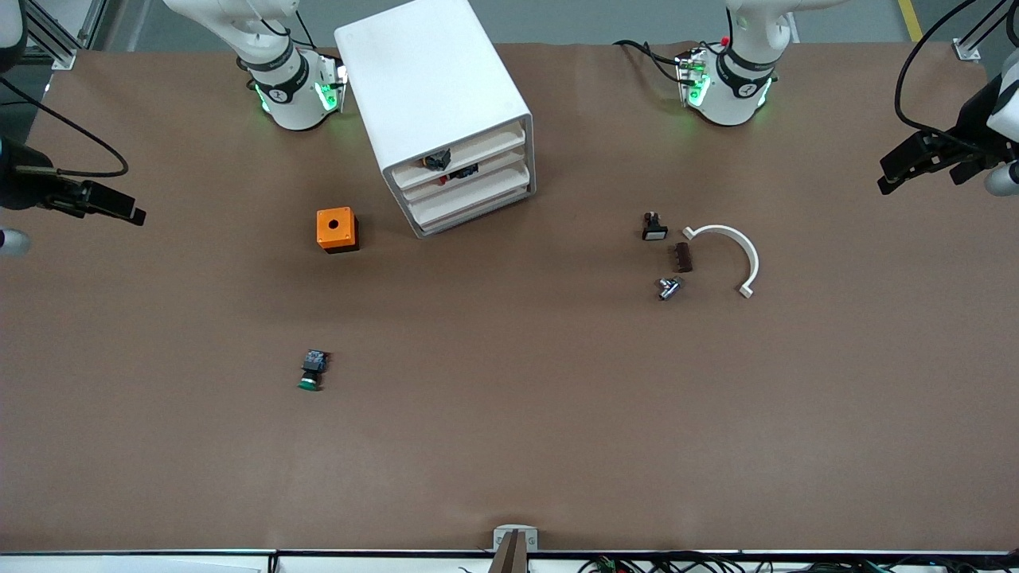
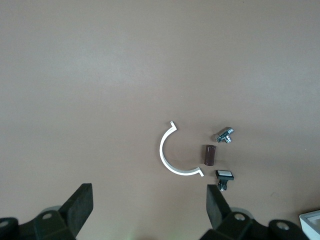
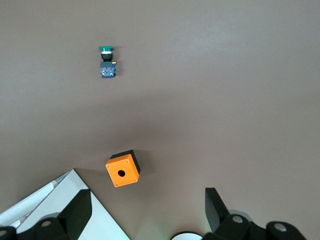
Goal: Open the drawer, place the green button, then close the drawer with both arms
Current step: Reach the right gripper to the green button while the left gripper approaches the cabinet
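Your left gripper (image 2: 147,207) has its fingers spread wide, holding nothing, up over the left arm's end of the table (image 1: 509,446). Your right gripper (image 3: 147,210) is spread wide too, over the right arm's end. The tiny button (image 1: 312,371), round green cap on a black body, lies on the smooth brown top, nearer the front camera than the square orange box (image 1: 336,229). The drawer (image 1: 471,198) sits shut in the boxy white cabinet (image 1: 434,95).
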Robot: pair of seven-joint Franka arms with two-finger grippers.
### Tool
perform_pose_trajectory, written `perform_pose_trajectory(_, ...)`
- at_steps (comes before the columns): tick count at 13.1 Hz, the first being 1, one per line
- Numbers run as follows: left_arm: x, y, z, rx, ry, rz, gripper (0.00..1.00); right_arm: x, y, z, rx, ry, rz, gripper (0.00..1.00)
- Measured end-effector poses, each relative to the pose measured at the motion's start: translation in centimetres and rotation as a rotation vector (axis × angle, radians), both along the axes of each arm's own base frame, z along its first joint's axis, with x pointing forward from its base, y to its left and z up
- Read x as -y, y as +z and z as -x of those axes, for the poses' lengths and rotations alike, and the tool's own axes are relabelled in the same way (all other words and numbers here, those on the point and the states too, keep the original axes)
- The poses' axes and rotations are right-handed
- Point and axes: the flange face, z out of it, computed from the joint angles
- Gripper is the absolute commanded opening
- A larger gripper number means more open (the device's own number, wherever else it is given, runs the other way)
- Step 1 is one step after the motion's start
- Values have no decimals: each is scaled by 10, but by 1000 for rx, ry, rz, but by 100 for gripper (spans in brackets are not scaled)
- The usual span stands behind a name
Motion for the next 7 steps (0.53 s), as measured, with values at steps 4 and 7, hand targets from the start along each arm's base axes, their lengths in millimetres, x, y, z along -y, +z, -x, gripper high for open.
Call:
perform_pose_trajectory(4,0,0,0,-1,0,0,100,-7,13,-4,41,17,1,100)
perform_pose_trajectory(7,-1,-6,-12,-10,0,4,100,-23,25,-2,67,46,1,100)
